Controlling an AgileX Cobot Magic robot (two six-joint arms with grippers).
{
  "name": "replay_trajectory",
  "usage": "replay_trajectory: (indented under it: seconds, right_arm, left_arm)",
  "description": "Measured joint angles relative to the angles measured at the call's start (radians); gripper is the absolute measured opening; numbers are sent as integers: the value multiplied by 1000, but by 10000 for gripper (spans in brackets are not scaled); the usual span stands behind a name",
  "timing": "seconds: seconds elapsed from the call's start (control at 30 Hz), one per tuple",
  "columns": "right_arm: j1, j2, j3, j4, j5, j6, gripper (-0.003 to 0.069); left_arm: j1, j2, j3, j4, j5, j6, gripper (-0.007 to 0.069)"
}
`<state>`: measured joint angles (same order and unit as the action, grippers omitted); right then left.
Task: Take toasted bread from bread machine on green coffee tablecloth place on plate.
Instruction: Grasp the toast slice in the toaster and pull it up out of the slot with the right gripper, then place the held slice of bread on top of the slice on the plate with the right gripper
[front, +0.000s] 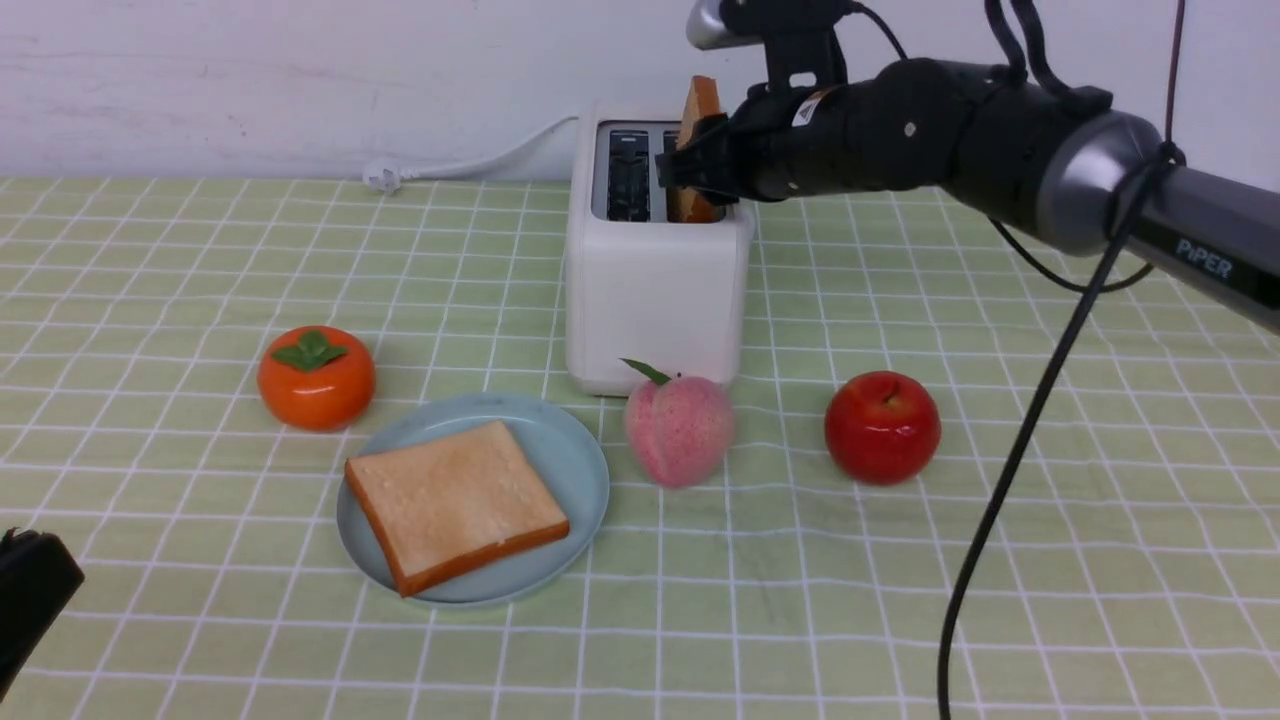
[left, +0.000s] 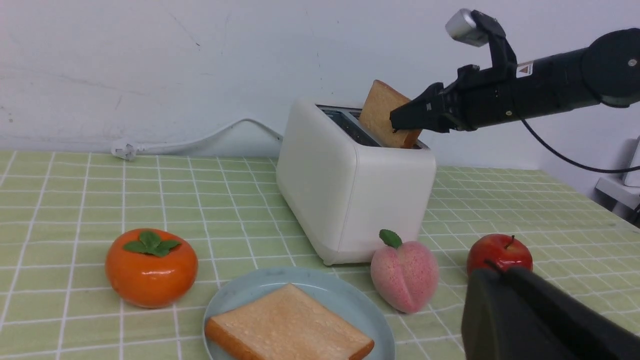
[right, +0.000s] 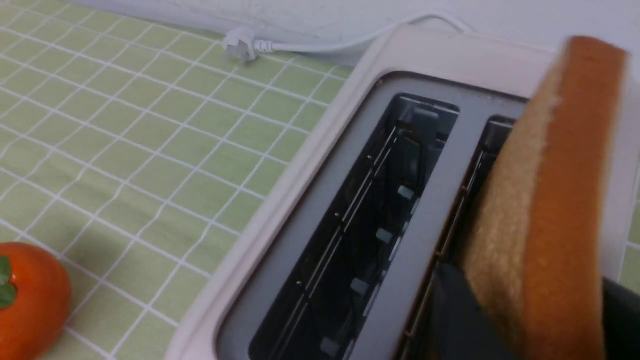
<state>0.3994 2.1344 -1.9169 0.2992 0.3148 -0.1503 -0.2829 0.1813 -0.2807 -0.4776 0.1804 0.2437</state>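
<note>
The white bread machine (front: 655, 290) stands at the back of the green coffee tablecloth (front: 900, 600). One slice of toasted bread (front: 697, 110) sticks up tilted from its right slot, and the left slot is empty. My right gripper (front: 690, 165) reaches in from the right, its black fingers pressed on both faces of that slice (right: 555, 200). A second slice (front: 455, 505) lies flat on the pale blue plate (front: 570, 450) in front of the machine. My left gripper (left: 487, 272) is shut and empty, raised at the near left, apart from everything.
An orange persimmon (front: 316, 378) sits left of the plate. A pink peach (front: 678, 428) stands just in front of the machine, and a red apple (front: 882, 427) lies to its right. The white power cord (front: 470, 165) runs along the back wall. My right arm's cable (front: 1010, 470) hangs over the right side.
</note>
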Motion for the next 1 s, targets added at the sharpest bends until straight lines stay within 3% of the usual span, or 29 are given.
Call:
replay_trajectory:
  seconds: [0.03, 0.07, 0.13, 0.43, 0.63, 0.7, 0.77, 0.8, 0.93, 0.97, 1.0]
  right_arm:
    - [0, 0, 0, 0, 0, 0, 200]
    - [1, 0, -1, 1, -4, 0, 139]
    - [1, 0, -1, 3, -6, 3, 107]
    - [8, -119, 0, 3, 42, 3, 108]
    - [28, -324, -3, 17, 254, 3, 108]
    - [42, -394, 2, 69, 409, -15, 108]
    - [53, -412, 16, 107, 456, -39, 108]
    - [83, -430, 57, 212, 517, -104, 108]
    - [152, -405, 174, 445, 549, -230, 108]
    - [156, -402, 180, 457, 549, -245, 108]
    - [185, -366, 224, 561, 547, -308, 108]
  left_arm:
    - [0, 0, 0, 0, 0, 0, -13]
    - [0, 0, 0, 0, -1, 0, -13]
    - [0, 0, 0, 0, -5, 0, -13]
    - [0, 0, 1, 0, -4, 1, -13]
    - [0, 13, 50, -13, 24, -8, -13]
    - [0, 14, 103, -47, 33, -29, -13]
    - [0, 16, 132, -63, 23, -33, -13]
    - [0, 17, 175, -86, 2, -33, -13]
    - [0, 17, 236, -129, -41, -33, -13]
    - [0, 17, 242, -130, -44, -33, -13]
    - [0, 17, 259, -135, -70, -31, -13]
